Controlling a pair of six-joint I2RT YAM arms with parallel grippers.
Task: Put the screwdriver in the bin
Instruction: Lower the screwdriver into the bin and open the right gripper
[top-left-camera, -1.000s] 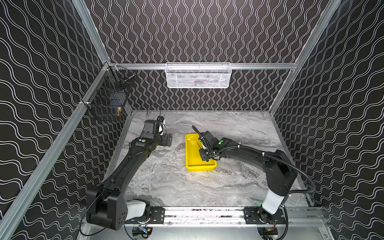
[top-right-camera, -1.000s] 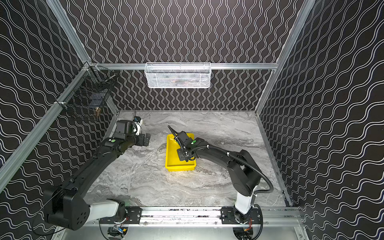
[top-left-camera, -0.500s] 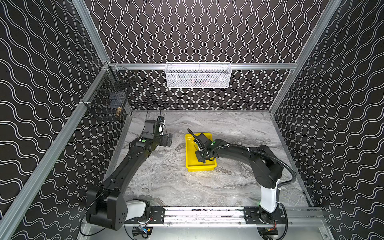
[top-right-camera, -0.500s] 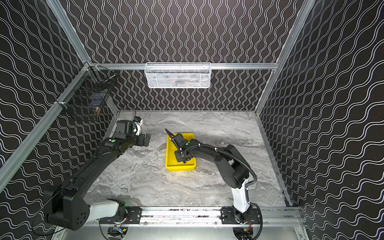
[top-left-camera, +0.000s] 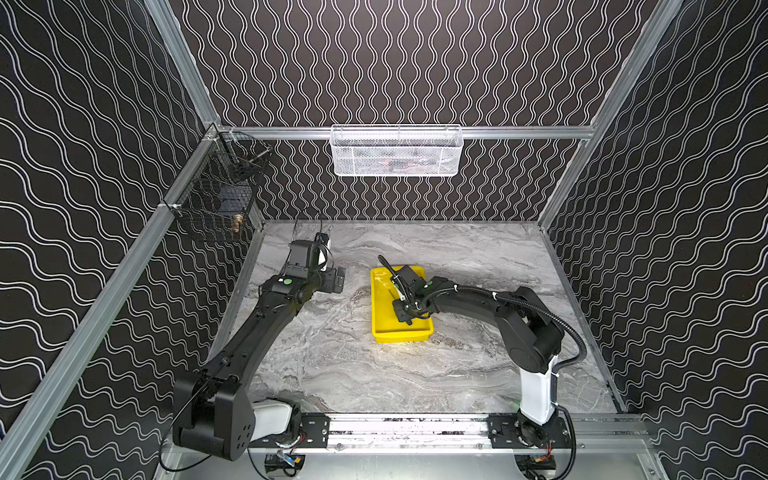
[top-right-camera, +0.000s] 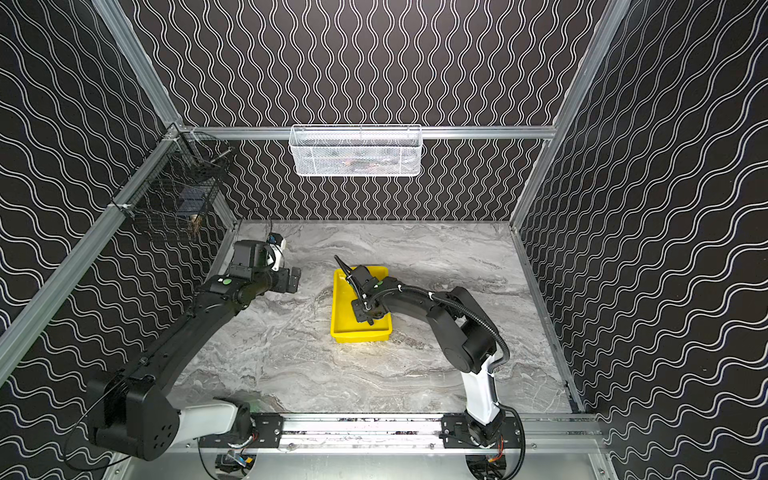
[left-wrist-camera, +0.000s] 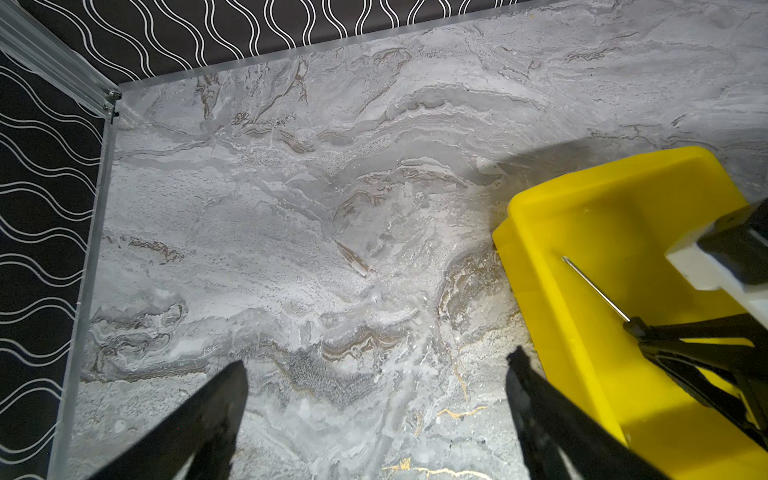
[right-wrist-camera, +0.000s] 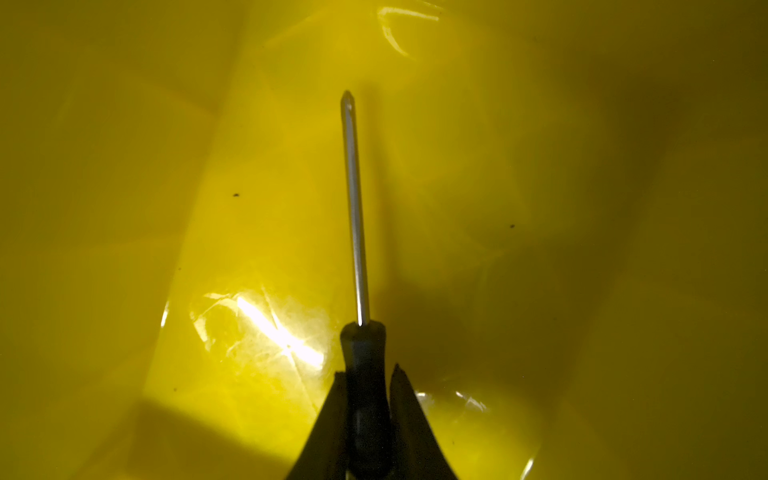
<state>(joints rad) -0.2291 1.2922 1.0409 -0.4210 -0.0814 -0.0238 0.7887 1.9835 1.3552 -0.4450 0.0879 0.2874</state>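
Since a second ago, my right arm (top-left-camera: 478, 296) has drawn its elbow in toward the bin (top-left-camera: 401, 336), mid-frame in both top views. The right gripper (right-wrist-camera: 365, 372) sits inside it, jaws narrowly flanking the screwdriver (right-wrist-camera: 354, 208) handle; I cannot tell if they still pinch. Left gripper (left-wrist-camera: 376, 359) gapes wide, empty.

Right claw (top-right-camera: 365, 319) inside yellow bin (top-right-camera: 341, 316)
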